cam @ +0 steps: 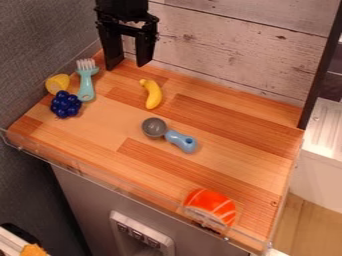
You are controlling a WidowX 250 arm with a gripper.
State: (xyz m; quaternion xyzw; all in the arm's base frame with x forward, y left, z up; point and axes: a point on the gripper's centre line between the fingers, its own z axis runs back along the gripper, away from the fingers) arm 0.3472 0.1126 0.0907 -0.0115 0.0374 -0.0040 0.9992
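The black gripper (127,64) hangs at the back left of the wooden counter, its two fingers open and apart with nothing between them. In front of it and slightly right lies a yellow banana (153,94). To its left is a teal fork-like brush (86,82) with pale tines. Beside that are a yellow lemon-like piece (57,83) and a bunch of dark blue grapes (66,104). A grey scoop with a blue handle (180,141) lies mid-counter. An orange, white-striped sushi-like piece (210,205) sits near the front right edge.
The wooden counter (133,132) has a clear raised lip along its front. A whitewashed plank wall (227,50) stands behind it, a grey wall (37,42) at the left. A dark post (324,70) rises at the back right corner.
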